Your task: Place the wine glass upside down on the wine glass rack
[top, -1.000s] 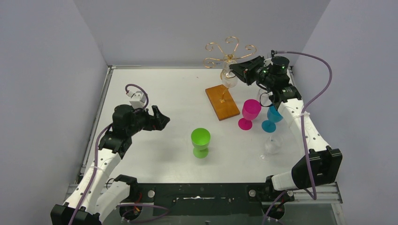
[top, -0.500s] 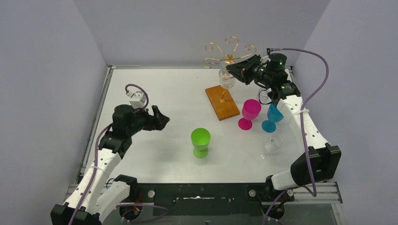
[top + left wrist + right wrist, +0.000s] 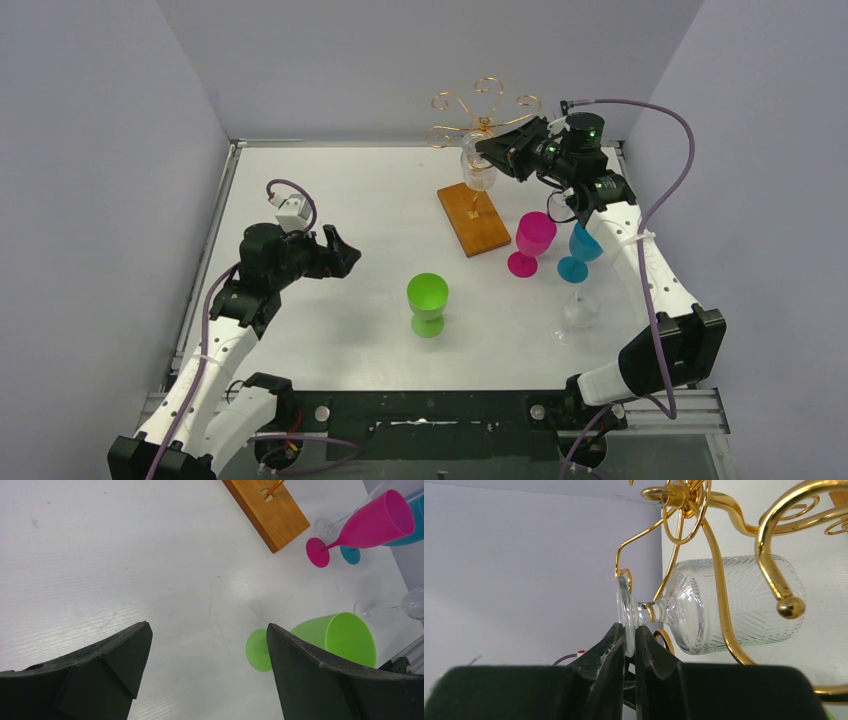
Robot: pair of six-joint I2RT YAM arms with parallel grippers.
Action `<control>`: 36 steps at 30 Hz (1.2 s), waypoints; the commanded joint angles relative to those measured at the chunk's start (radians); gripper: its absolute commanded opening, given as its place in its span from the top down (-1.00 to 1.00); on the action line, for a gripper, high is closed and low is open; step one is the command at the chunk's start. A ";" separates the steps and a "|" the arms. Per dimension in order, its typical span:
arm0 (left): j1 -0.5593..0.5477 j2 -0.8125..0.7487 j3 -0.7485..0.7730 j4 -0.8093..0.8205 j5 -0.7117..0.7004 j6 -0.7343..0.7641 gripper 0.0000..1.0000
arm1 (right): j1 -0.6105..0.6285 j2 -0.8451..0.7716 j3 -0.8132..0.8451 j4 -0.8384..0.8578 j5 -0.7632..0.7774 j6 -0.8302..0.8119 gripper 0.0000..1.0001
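A white table (image 3: 330,190) sits enclosed by plain pale grey walls (image 3: 100,120) under even light.

The right gripper (image 3: 630,630) pinches the clear ribbed wine glass (image 3: 744,600) by its foot; the wine glass rack (image 3: 676,496) curls gold wire across its bowl.

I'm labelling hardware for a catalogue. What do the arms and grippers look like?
The left arm and right arm have white links joined by black joint housings. A lavender cable loops along each. The left gripper and right gripper carry matte black, wedge-shaped fingers. Small green lights glow on the right wrist; a white connector block sits on the left.
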 commanded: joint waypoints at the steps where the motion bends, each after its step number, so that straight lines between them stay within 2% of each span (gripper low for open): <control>1: -0.004 -0.009 0.006 0.023 -0.009 0.013 -0.72 | 0.004 -0.059 0.050 0.095 -0.019 -0.027 1.00; 17: -0.004 -0.003 0.007 0.015 -0.019 0.013 -0.72 | -0.004 -0.041 0.137 0.012 -0.043 -0.061 1.00; 27: -0.004 -0.001 0.006 0.007 -0.030 0.014 -0.72 | -0.005 -0.090 0.050 0.053 -0.043 -0.050 1.00; 36: -0.004 0.005 0.008 -0.003 -0.038 0.014 -0.72 | -0.003 -0.083 0.050 0.079 -0.059 -0.027 1.00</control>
